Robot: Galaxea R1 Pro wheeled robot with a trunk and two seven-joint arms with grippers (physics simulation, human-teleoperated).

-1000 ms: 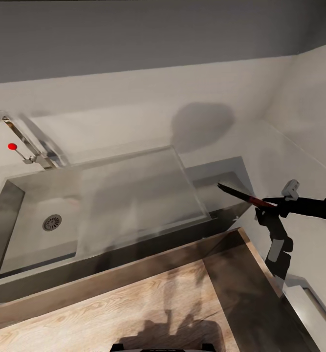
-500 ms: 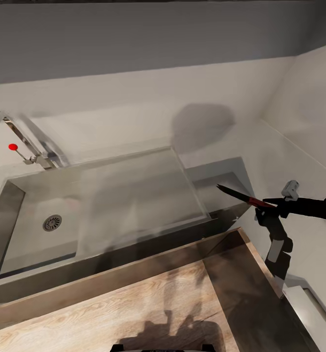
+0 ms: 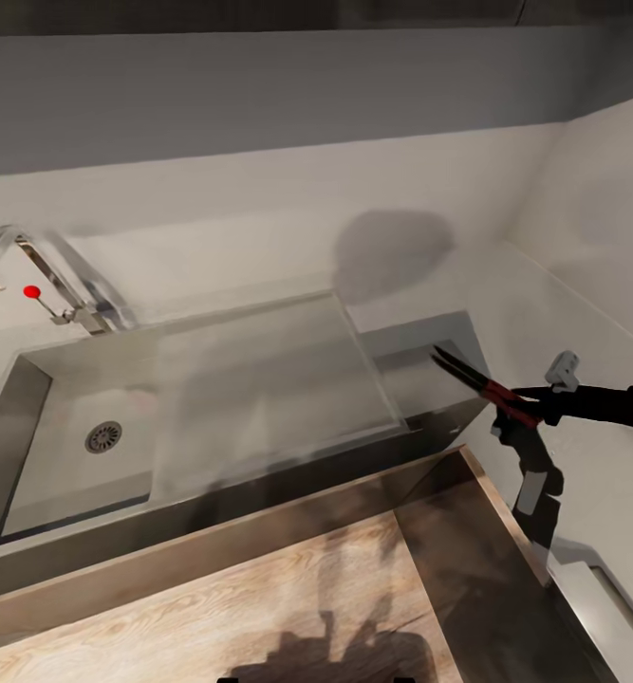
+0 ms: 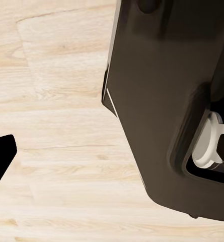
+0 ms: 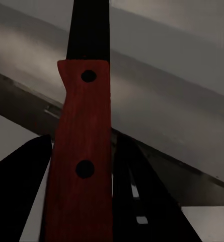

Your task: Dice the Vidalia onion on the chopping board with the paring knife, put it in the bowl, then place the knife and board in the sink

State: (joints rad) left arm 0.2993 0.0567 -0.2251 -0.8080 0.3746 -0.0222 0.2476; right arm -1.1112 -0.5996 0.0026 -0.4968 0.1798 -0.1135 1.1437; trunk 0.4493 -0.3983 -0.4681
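Paring knife [image 3: 475, 379]: clamped in right gripper [image 3: 517, 406] fingers, beside sink [image 3: 212, 398], not yet in.
Left fingers: cannot tell.
Chopping board: remaining, I judge.

Paring knife [image 3: 479, 380], dark blade, reddish-brown handle, clamped in right claw [image 3: 523, 410], over countertop [image 3: 430, 365] beside sink [image 3: 202, 398]

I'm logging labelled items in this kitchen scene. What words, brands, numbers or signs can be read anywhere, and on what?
None: no readable text in any view.
The paring knife handle carries two dark rivets, no lettering.
The faucet has a plain red knob, no mark.
The sink and right gripper bear no labels.
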